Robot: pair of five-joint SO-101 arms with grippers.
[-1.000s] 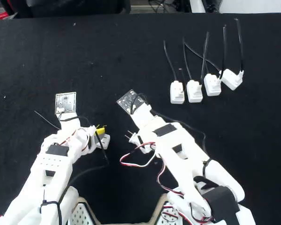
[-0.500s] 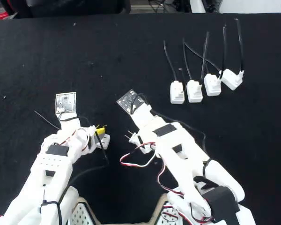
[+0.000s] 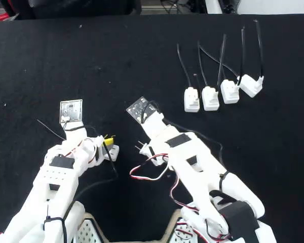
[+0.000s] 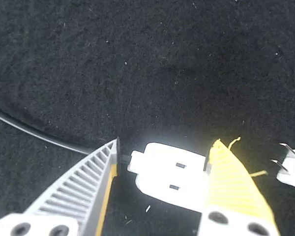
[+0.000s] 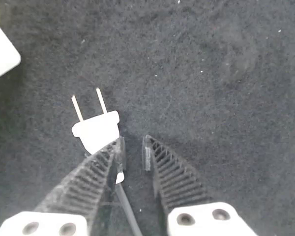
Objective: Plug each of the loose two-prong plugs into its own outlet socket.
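**Operator:** What is my left arm doing?

**Spotter:** Your left gripper (image 4: 165, 143) sits low over the black cloth table (image 4: 137, 59), spread wide around the white plastic socket block with two slots (image 4: 169, 174). The yellow finger (image 4: 226, 172) lies against the end of the block away from its cord. The grey ribbed finger (image 4: 96, 172) stops just short of the other end, where the thin black cord (image 4: 34, 130) leaves the block. So it is released, with nothing clamped.

**Operator:** And my right?

**Spotter:** Your right gripper (image 5: 133, 139) is almost closed, with a narrow gap left between the ribbed fingers (image 5: 172, 172), and it grips nothing. The white two-prong plug (image 5: 95, 130) lies flat on the cloth. Its back touches one fingertip and its prongs point away from the gripper.

**Operator:** How do plug and socket lie?

**Spotter:** In the high view the plug is just beside the socket but apart from it, with its prongs aimed towards it. The row of four white blocks with black cords (image 3: 211, 98) lies well apart, across the table.
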